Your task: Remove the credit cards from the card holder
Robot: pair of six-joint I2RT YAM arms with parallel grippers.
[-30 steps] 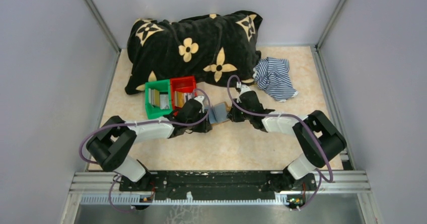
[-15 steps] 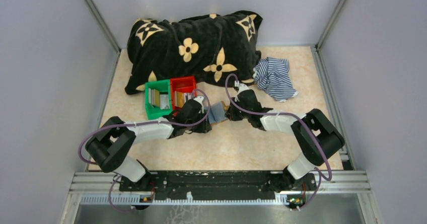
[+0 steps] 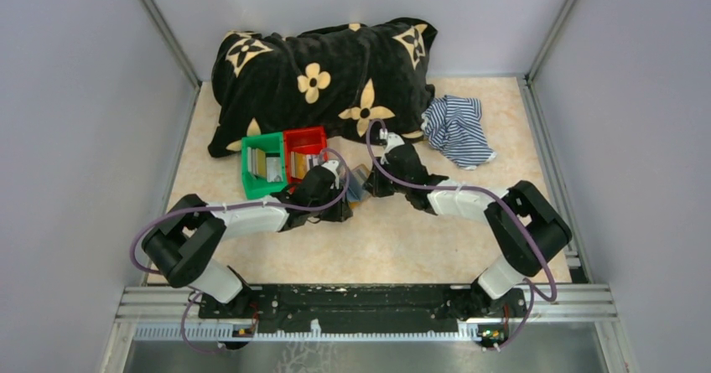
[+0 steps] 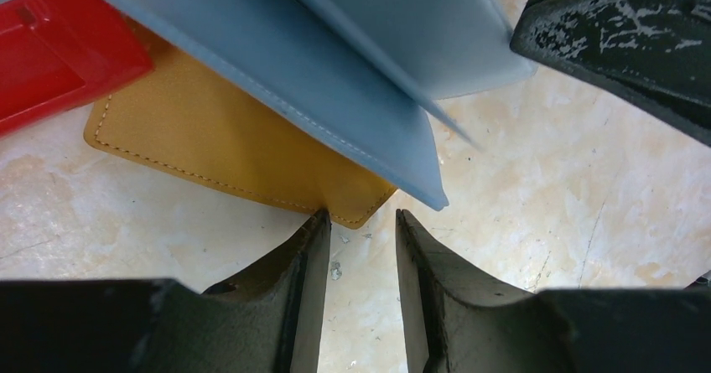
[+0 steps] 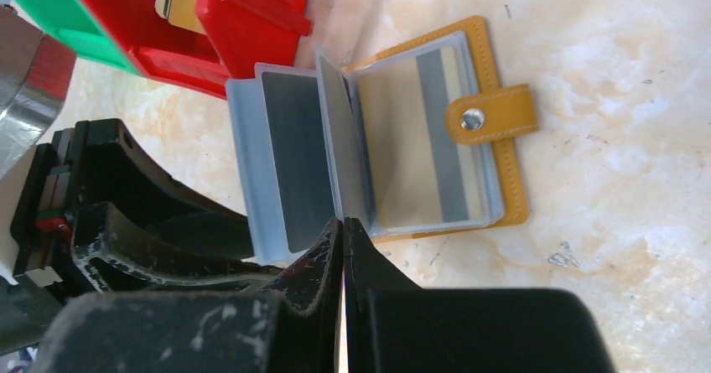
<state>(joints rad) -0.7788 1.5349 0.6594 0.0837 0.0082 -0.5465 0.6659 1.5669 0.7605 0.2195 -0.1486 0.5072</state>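
Currently, card holder (image 5: 352, 155): lies open on the desk (image 5: 629, 222), just beside the red bin (image 5: 251, 12).
Credit cards (image 5: 298, 159): one grey, one yellowish, both inside the clear sleeves.
Right end effector (image 5: 345, 239): closed, its tips at the near edge of the sleeves.
Left end effector (image 4: 362, 222): fingers apart, nothing between them, the tan corner just ahead.

Black blanket (image 3: 323, 75) with cream flowers heaped at 12 o'clock on beige marbled table (image 3: 394, 239). Striped blue-white cloth (image 3: 457, 128) at 2 o'clock, just beside it. Green bin (image 3: 263, 165) and red bin (image 3: 303, 151) touching, 10 o'clock of centre.
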